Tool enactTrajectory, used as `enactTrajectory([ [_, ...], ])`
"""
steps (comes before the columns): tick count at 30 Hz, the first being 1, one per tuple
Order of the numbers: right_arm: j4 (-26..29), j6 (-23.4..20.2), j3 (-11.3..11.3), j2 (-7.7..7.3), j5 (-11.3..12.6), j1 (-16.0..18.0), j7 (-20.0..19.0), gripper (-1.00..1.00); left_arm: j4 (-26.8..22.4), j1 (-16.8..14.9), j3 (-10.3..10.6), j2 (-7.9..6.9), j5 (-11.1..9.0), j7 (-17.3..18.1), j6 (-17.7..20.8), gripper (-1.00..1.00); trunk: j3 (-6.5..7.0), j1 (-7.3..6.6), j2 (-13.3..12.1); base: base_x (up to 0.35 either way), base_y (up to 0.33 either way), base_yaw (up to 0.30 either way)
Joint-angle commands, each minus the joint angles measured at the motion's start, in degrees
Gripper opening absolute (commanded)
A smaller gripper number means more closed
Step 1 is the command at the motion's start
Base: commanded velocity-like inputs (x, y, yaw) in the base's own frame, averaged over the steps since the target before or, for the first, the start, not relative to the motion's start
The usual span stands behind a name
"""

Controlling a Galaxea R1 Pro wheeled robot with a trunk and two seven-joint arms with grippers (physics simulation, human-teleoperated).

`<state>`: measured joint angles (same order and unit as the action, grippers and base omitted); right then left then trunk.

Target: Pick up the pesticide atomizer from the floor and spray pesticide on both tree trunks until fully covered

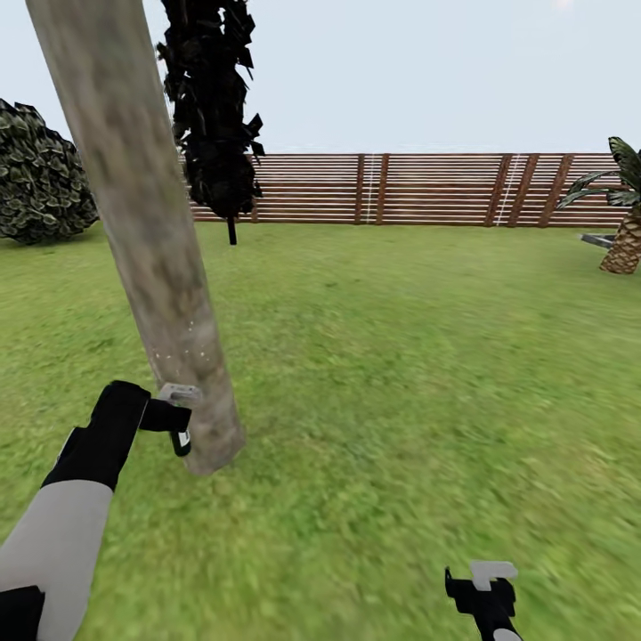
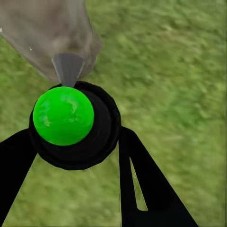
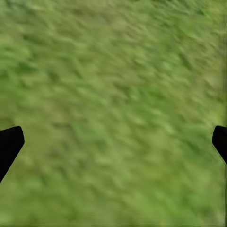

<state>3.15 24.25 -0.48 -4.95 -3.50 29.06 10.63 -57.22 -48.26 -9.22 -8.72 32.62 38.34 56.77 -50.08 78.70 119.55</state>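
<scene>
A thick beige-grey mottled tree trunk rises at a slant on the left of the head view, its base in the lawn. My left gripper hovers close beside the lower trunk, shut on the pesticide atomizer. In the left wrist view the atomizer shows a bright green round top in a black ring, and its grey nozzle points at the trunk just ahead. A few pale specks dot the bark near the nozzle. My right gripper hangs low over grass, open and holding nothing.
A near-black columnar conifer stands behind the trunk, with a round dark shrub at far left. A brown slat fence closes the back. A short scaly palm grows at far right. Open lawn stretches to the right.
</scene>
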Motion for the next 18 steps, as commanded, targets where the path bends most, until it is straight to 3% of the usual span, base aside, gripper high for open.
enactTrajectory([
  [1, -0.04, 0.10, -0.05, 0.01, -0.37, 0.03, 0.26, 1.00, 0.00, 0.04, -1.29, -0.24, 0.35, 0.51, 0.16, -1.00, -0.06, 0.01, 0.02, 0.232, -0.196, 0.000],
  [3, 0.00, 0.10, -0.05, 0.03, -0.37, 0.03, 0.26, 1.00, 0.08, 1.98, -6.33, -1.69, 0.64, -1.63, -0.49, -1.00, -0.06, 0.01, 0.02, 0.235, -0.191, 0.003],
  [4, 0.01, 0.10, -0.05, 0.03, -0.37, 0.03, 0.26, 1.00, 0.04, 2.52, -6.91, -1.54, 0.63, -2.42, -0.61, -1.00, -0.06, 0.01, 0.02, 0.190, -0.214, 0.109],
  [9, 0.02, 0.10, -0.05, 0.03, -0.37, 0.03, 0.26, 1.00, 0.01, 2.89, -5.74, 0.75, 0.69, -2.99, -0.44, -1.00, -0.06, 0.01, 0.02, -0.013, -0.266, 0.251],
  [12, 0.00, 0.10, -0.05, 0.06, -0.37, 0.03, 0.26, 1.00, 0.14, 3.00, -6.07, 0.17, 0.73, -3.00, -0.52, -1.00, -0.06, 0.01, 0.02, -0.085, -0.275, 0.274],
  [14, -0.04, 0.10, -0.05, 0.11, -0.37, 0.03, 0.26, 1.00, 0.17, 4.35, -6.94, -1.52, 0.71, -3.59, -0.65, -1.00, -0.06, 0.01, 0.02, -0.017, -0.276, 0.261],
  [16, -0.04, 0.10, -0.05, 0.12, -0.37, 0.03, 0.26, 1.00, 0.21, 5.06, -7.08, -2.12, 0.70, -4.03, -0.76, -1.00, -0.06, 0.01, 0.02, 0.047, -0.275, 0.128],
  [18, -0.04, 0.10, -0.05, 0.12, -0.37, 0.03, 0.26, 1.00, 0.89, 5.39, -6.91, -1.28, 0.39, -4.28, -0.94, -1.00, -0.06, 0.01, 0.02, 0.142, -0.250, 0.035],
])
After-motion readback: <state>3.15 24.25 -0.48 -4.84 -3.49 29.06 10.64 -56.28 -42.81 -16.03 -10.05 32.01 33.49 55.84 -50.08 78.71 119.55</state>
